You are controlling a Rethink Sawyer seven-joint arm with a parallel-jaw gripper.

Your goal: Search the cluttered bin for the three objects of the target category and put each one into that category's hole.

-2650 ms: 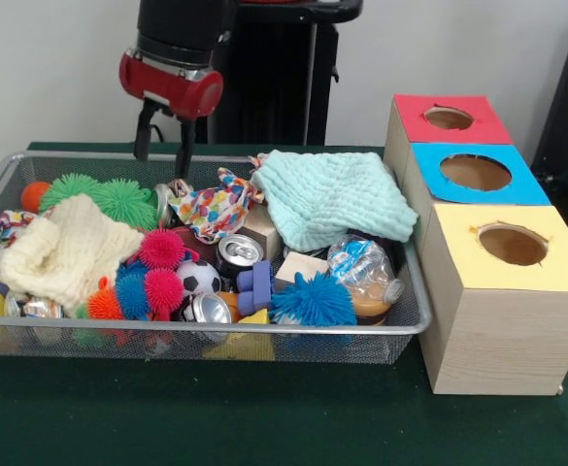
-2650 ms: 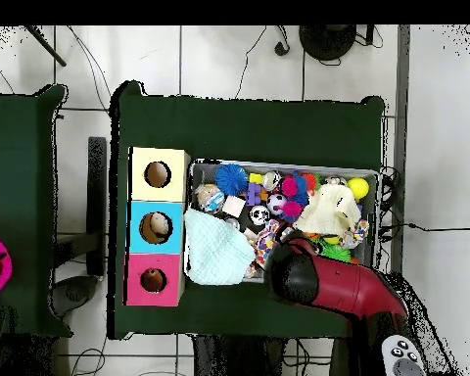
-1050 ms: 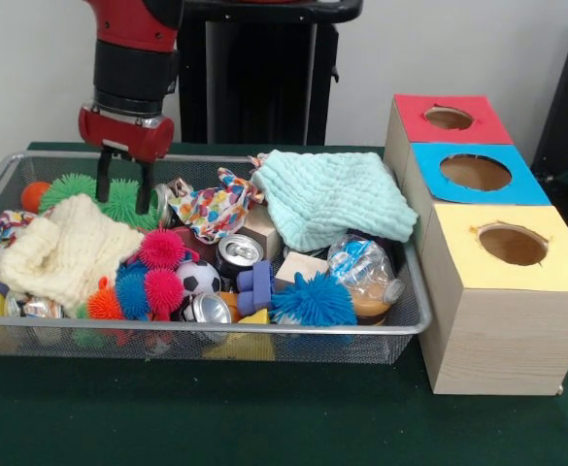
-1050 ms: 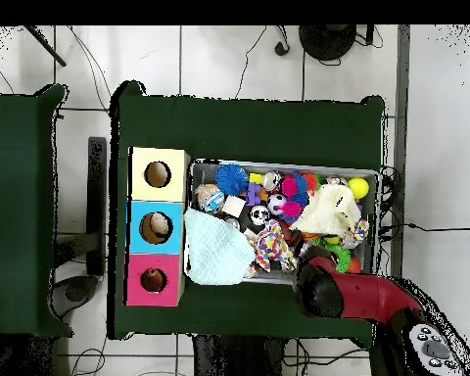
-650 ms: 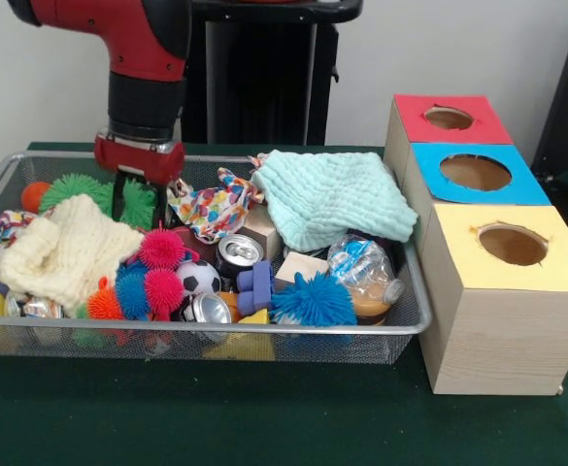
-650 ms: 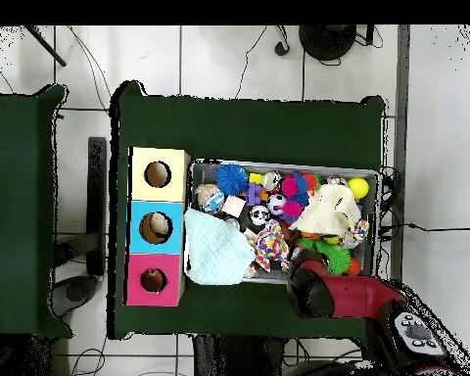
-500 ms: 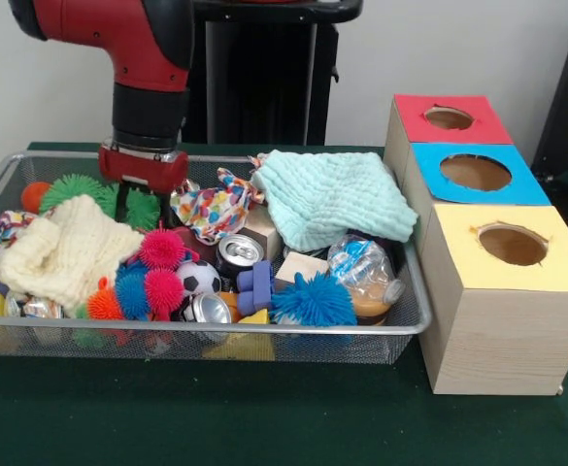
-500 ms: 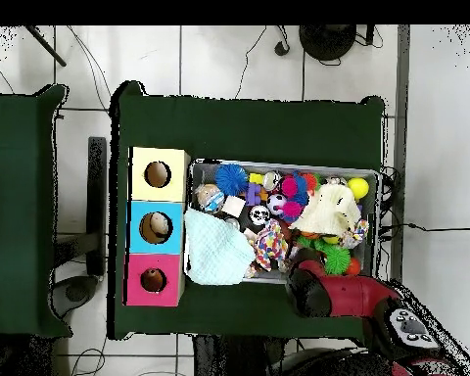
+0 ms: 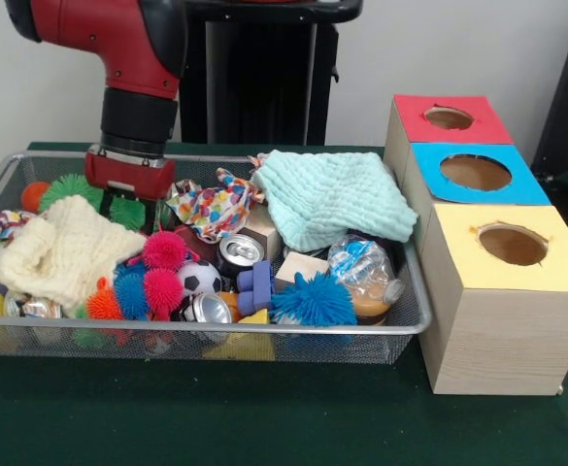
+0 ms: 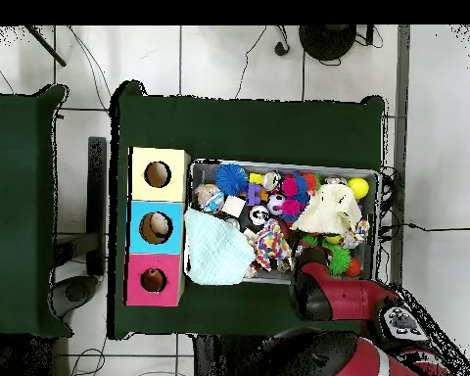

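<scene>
The bin (image 9: 400, 325) is still packed. At its near edge lie cans (image 9: 209, 309), a blue spiky ball (image 9: 313, 299), a crushed plastic bottle (image 9: 363, 272) and a cluster of pink, blue and orange spiky balls (image 9: 152, 282). Behind them, a cream knitted cloth (image 9: 65, 248) covers the left part, and a mint cloth (image 9: 337, 199) and a spotted cloth (image 9: 211, 206) drape over the middle. Farther back sit green spiky balls (image 9: 70, 186), and the gripper (image 9: 128, 206) is lowered onto one of them. Its fingers are sunk among the toys, and it is spread, not clamped. Beside the bin, the yellow box (image 9: 507, 291), the blue box (image 9: 473, 173) and the red box (image 9: 449, 118) stand in a row. From overhead something pale may lie inside the blue hole (image 10: 155, 228), though that is unclear. Most of the sorting appears left to do.
</scene>
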